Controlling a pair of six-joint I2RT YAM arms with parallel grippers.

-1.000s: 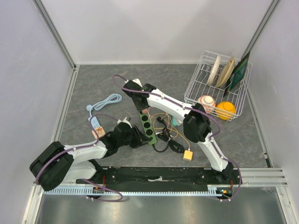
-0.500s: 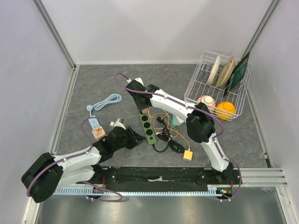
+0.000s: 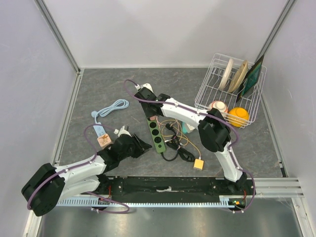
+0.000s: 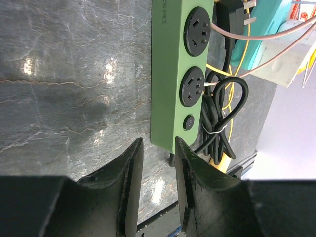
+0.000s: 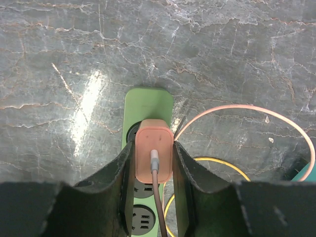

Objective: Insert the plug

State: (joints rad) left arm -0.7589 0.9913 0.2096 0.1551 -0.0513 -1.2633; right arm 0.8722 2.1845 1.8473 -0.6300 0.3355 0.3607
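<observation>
Beside the power strip our left gripper has backed off, ajar; right gripper clenches the plug upright, cable end up

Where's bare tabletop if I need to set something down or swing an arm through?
Free: the far grey stone tabletop along the back wall, left of the white wire dish rack; also near-right, past the yellow block. Crowded: the cable tangle right of the green power strip.

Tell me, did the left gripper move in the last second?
Yes. The left gripper has backed off leftward, away from the near end of the green power strip, which stayed put.
</observation>
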